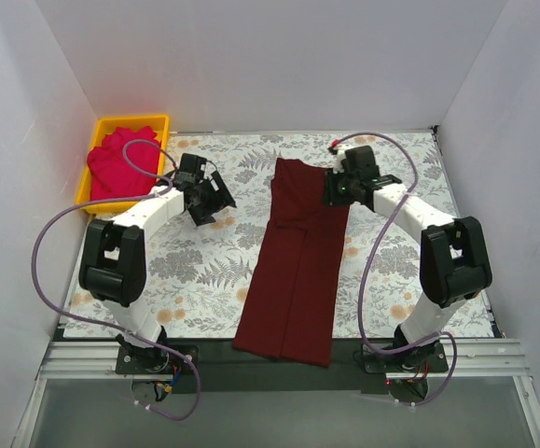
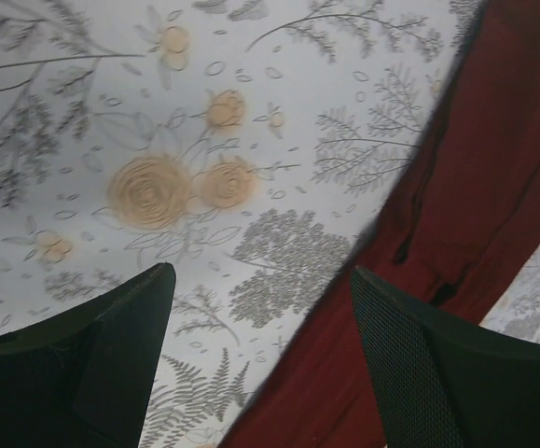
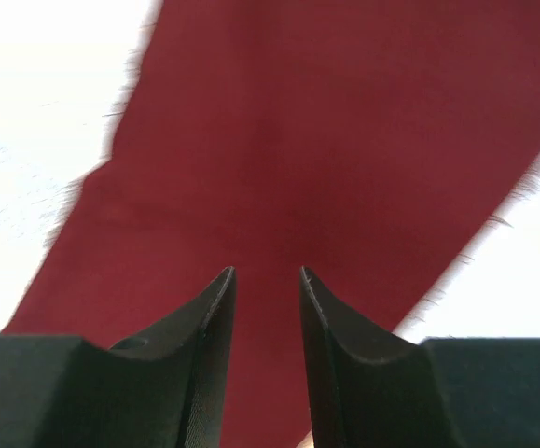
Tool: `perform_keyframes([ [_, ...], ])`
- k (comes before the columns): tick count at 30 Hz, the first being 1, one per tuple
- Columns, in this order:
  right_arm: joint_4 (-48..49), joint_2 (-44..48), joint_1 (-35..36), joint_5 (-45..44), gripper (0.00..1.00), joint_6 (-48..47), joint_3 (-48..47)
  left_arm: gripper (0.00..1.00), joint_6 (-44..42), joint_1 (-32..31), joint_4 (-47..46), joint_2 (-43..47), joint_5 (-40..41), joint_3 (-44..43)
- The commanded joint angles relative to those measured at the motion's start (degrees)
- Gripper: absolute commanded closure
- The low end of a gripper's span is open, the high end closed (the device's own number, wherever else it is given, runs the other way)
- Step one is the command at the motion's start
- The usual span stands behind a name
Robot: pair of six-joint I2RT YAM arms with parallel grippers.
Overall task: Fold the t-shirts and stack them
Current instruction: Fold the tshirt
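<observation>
The dark maroon t-shirt (image 1: 293,271) lies as a long narrow folded strip down the middle of the table, its near end over the black front edge. My left gripper (image 1: 219,202) is open and empty, just left of the strip's upper part. In the left wrist view the gripper (image 2: 260,273) hangs over the patterned cloth with the maroon shirt (image 2: 493,187) at its right finger. My right gripper (image 1: 336,189) is over the strip's upper right edge. In the right wrist view its jaws (image 3: 266,271) stand narrowly apart above the maroon fabric (image 3: 344,121). The pinkish-red t-shirt (image 1: 118,164) lies crumpled in the bin.
A yellow plastic bin (image 1: 161,122) stands at the back left corner. A floral tablecloth (image 1: 204,271) covers the table. White walls close in the left, back and right sides.
</observation>
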State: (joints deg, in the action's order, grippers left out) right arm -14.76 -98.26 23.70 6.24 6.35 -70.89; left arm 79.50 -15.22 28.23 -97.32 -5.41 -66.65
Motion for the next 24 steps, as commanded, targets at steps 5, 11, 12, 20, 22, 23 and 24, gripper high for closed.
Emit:
perform_keyframes([
  [5, 11.42, 0.53, -11.3, 10.79, 0.62, 6.57, 7.08, 0.28, 1.27, -3.93, -4.58, -9.02, -5.4, -11.56],
  [11, 16.67, -5.35, -15.09, 16.08, 0.63, 8.59, 5.6, 0.41, 0.21, -5.34, -7.57, -19.21, -3.91, -22.09],
  [12, 17.05, -5.97, -15.18, 16.52, 0.63, 8.42, 5.24, 0.42, -0.31, -5.43, -7.75, -20.88, -3.82, -23.33],
  [20, 17.75, -11.68, -15.27, 18.36, 0.64, 6.57, 2.17, 0.5, -2.69, -8.41, -11.97, -26.7, -5.14, -26.52],
  [22, 17.75, -12.22, -15.27, 18.72, 0.64, 6.4, 1.81, 0.48, -1.29, -9.03, -11.79, -24.25, -2.59, -22.13],
  [23, 17.75, -13.0, -15.27, 19.07, 0.64, 6.48, 1.64, 0.47, 1.59, -9.21, -11.88, -20.49, -2.33, -19.68],
  [24, 17.84, -13.36, -15.18, 19.33, 0.64, 6.48, 1.29, 0.46, 3.45, -9.12, -11.79, -18.54, -1.98, -14.7],
])
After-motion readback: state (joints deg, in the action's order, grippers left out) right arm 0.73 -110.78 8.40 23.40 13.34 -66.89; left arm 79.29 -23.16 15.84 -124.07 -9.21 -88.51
